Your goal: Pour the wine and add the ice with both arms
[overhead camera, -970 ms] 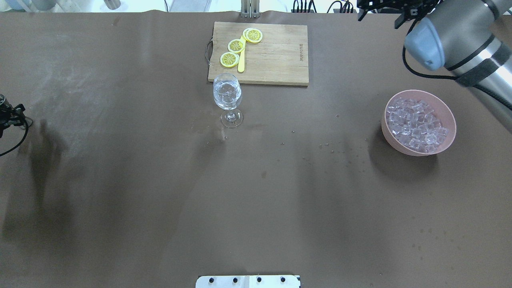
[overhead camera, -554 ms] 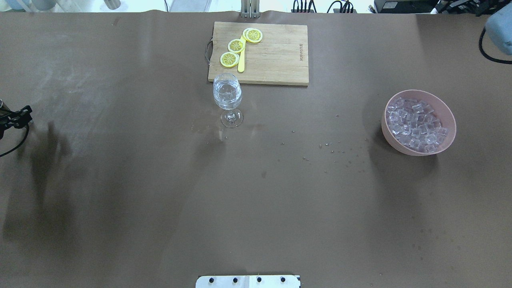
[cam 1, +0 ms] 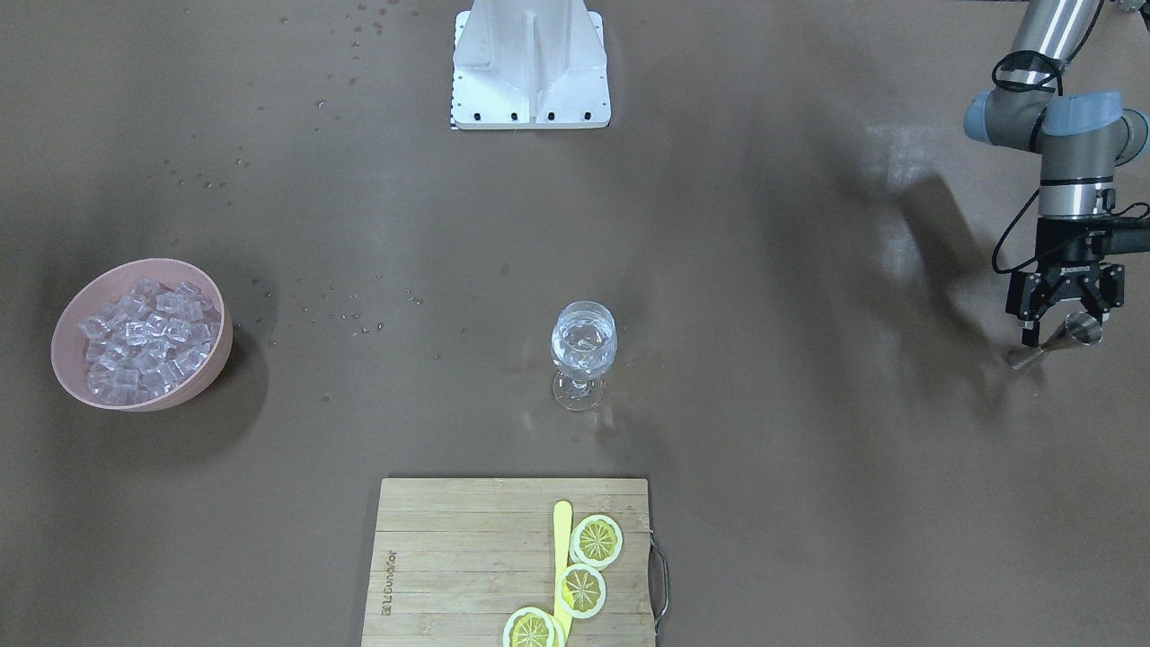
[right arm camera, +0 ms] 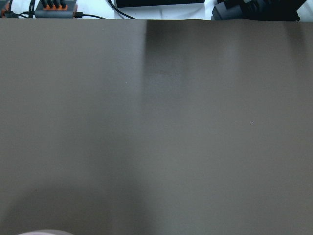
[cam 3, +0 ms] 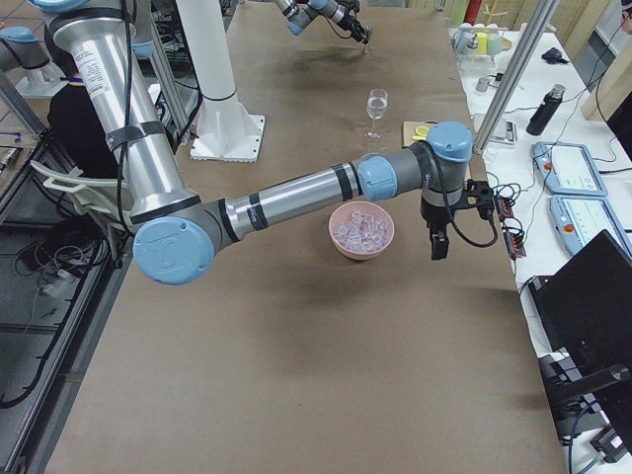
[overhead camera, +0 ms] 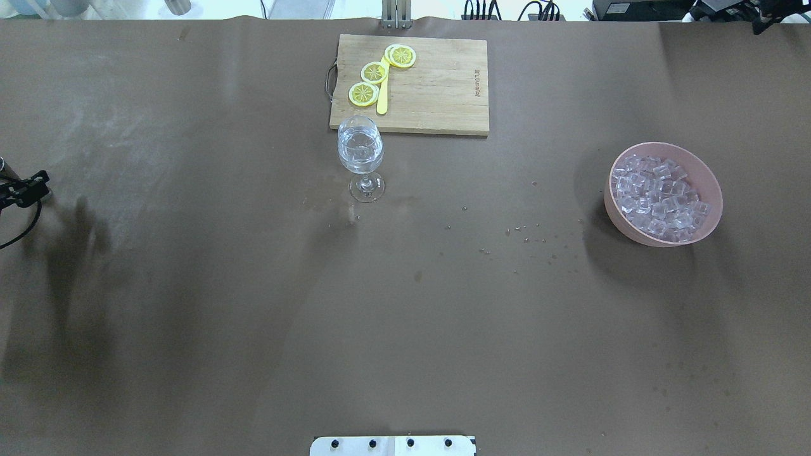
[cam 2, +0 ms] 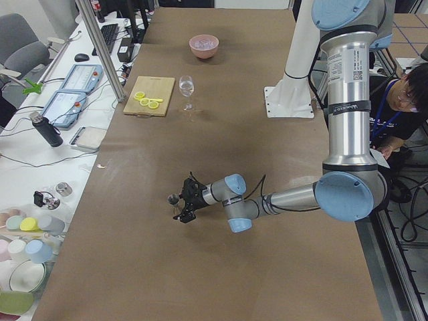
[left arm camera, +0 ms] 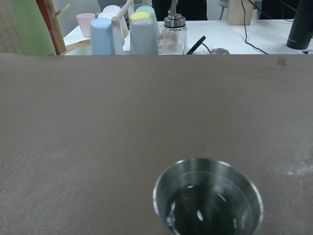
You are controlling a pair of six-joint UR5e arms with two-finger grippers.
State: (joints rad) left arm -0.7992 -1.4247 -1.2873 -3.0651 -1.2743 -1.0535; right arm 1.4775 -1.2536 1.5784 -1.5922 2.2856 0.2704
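With a small metal jigger [cam 1: 1069, 334] between its open black fingers, the left gripper [cam 1: 1065, 316] is tilted low over the brown table [overhead camera: 190, 316], near the table's end on the robot's left. The left wrist view looks straight into the jigger's cup, where a few drops cling to the inside; no other view shows that. The front-facing view shows small white lettering on the gripper's body, too small to read. Behind it the left arm [cam 2: 344, 120] stands as an upright column, folds at a low elbow and runs its forearm close along the table to the wrist.

The right gripper [cam 3: 437, 240] hangs pointing down off a bent wrist, just past the pink bowl [overhead camera: 713, 190]. I cannot tell how its jaws stand. Its wrist view gives mostly bare table. The right arm [cam 3: 296, 202] reaches out nearly level above the bowl in the right side view.

The ice [overhead camera: 659, 201] fills the bowl, well apart from the wine glass [overhead camera: 361, 152]. The glass stands upright mid-table with clear liquid and some cubes inside, just beside the wooden cutting board [overhead camera: 437, 95], which bears lemon slices [overhead camera: 374, 73] and a printed word too small to read.
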